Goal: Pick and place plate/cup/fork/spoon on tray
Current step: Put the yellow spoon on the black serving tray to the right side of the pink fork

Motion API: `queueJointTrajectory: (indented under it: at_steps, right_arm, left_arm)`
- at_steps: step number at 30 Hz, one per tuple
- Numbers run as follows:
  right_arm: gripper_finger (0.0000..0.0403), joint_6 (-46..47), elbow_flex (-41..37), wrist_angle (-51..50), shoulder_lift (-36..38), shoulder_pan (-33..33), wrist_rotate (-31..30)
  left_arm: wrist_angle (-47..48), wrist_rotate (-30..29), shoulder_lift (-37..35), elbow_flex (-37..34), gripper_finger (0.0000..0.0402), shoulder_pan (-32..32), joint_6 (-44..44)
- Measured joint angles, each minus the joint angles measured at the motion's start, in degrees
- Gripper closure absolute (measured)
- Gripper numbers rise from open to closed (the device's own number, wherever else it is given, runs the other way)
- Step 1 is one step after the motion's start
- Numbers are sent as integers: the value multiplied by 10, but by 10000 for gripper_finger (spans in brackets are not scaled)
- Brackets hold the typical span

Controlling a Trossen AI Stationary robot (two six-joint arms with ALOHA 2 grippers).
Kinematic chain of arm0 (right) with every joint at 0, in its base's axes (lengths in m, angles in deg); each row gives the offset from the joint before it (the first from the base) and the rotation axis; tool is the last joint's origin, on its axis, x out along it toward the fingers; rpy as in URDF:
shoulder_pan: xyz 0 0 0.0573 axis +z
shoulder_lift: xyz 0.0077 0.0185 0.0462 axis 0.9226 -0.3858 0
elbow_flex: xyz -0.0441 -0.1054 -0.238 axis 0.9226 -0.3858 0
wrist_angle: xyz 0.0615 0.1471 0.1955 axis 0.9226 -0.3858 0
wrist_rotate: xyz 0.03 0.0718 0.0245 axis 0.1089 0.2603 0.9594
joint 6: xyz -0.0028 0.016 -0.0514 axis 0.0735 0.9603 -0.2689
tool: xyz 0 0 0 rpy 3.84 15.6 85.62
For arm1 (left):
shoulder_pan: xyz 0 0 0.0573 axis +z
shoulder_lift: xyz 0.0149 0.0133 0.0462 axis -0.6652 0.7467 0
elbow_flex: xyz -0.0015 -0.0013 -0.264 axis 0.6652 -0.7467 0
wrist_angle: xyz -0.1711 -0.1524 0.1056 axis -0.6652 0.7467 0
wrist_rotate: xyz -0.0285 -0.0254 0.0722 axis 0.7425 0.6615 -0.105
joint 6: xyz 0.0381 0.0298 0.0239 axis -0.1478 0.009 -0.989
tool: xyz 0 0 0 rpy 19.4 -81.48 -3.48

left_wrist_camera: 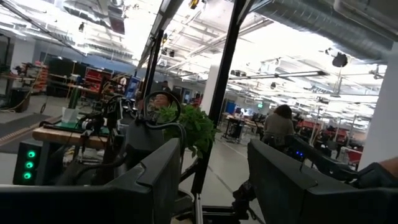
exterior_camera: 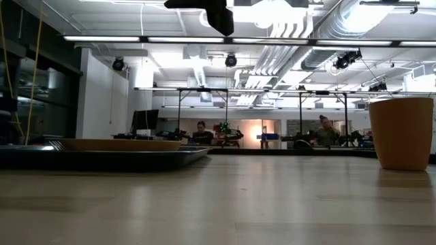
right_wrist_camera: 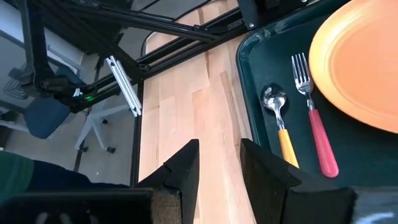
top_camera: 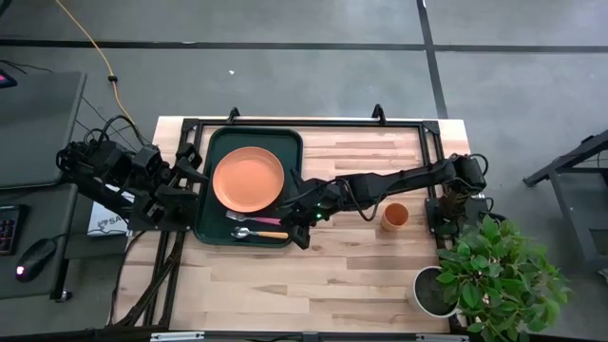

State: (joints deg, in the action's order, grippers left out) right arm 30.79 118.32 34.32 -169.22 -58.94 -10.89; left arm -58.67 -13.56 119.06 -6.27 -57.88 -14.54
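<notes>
The dark green tray [top_camera: 214, 142] lies at the table's far left. On it rest the orange plate [top_camera: 249, 179], the pink-handled fork [top_camera: 255, 219] and the orange-handled spoon [top_camera: 258, 234], side by side near the tray's front rim. The orange cup [top_camera: 395, 215] stands upright on the bare wood right of the tray. My right gripper [right_wrist_camera: 219, 165] hovers open above the tray's front right corner [top_camera: 302, 228], tilted down, with nothing between its fingers. My left gripper [left_wrist_camera: 214, 180] waits open at the tray's left edge [top_camera: 195, 179], raised and pointing out into the room.
A grey pot with a green plant [top_camera: 494, 275] stands at the table's front right corner. A black frame [top_camera: 380, 122] runs along the far edge. Bare wood lies between tray and cup and along the front. People sit in the room beyond [exterior_camera: 201, 133].
</notes>
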Motion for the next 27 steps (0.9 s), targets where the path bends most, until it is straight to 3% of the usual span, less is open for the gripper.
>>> queueJointTrajectory:
  at_steps: [13,18,22,27]
  right_arm:
    - [295,-15,0,17,-42,4,9]
    - [295,-17,2,37,-78,2,6]
    - [295,-75,55,-15,-117,2,-13]
    - [295,-166,164,-97,-224,6,-51]
  left_arm:
    - [53,0,-2,-3,229,0,6]
    - [-7,0,-27,-75,229,0,48]
    - [-84,-8,-51,-141,229,0,76]
    - [-79,-26,-62,-153,229,0,58]
